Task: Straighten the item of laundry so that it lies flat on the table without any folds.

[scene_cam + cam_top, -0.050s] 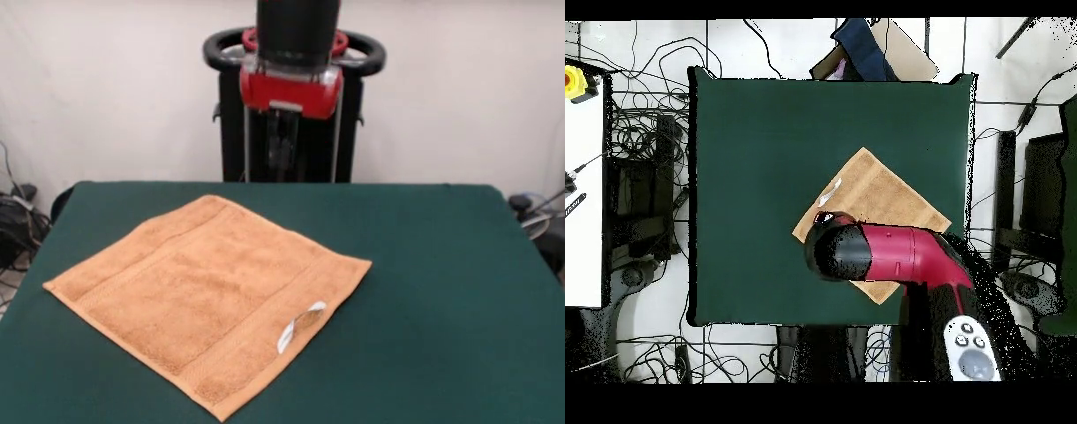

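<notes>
The item of laundry, an orange-tan towel (207,296), lies spread out as a diamond on the left half of the green table (441,265), with its border bands showing. No fold shows in the front view. Its white tag (300,325) curls up near the front right edge. My gripper (281,150) hangs high above the towel, dark against the pedestal. In the overhead view the red arm head (865,252) covers the near part of the towel (885,195). The tag (828,190) and bare table (765,150) show.
Cables (640,130) lie tangled on the floor around the table. A white bench (585,200) with a yellow object (573,82) stands to one side. A blue and cardboard item (870,50) sits past the table's far edge.
</notes>
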